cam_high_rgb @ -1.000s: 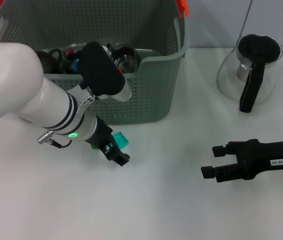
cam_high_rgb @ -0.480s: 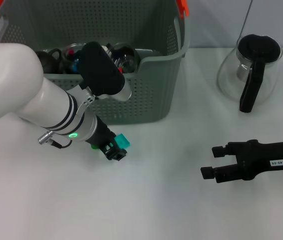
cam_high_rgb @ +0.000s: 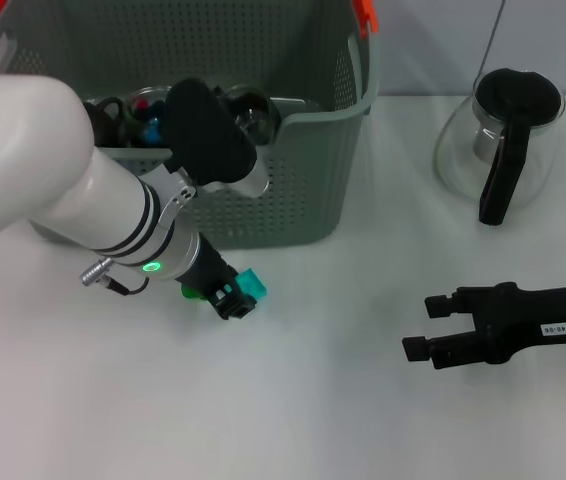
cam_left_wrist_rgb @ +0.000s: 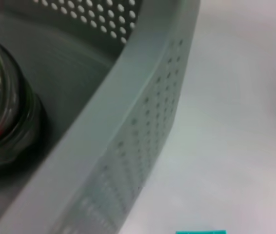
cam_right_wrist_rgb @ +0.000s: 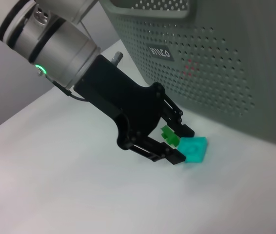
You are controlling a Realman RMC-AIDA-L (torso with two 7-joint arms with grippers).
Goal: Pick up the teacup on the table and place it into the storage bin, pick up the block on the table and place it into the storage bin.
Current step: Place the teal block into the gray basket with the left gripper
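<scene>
**Where my three cameras look**

My head camera looks forward and down over the worktop, taking in the storage bin and both my arms. My left wrist camera sits very close against the bin's perforated wall, with what is probably the teal block just at its edge. My right wrist camera looks low across the worktop at my left end effector, the block and the bin, all shared with the head view.
</scene>
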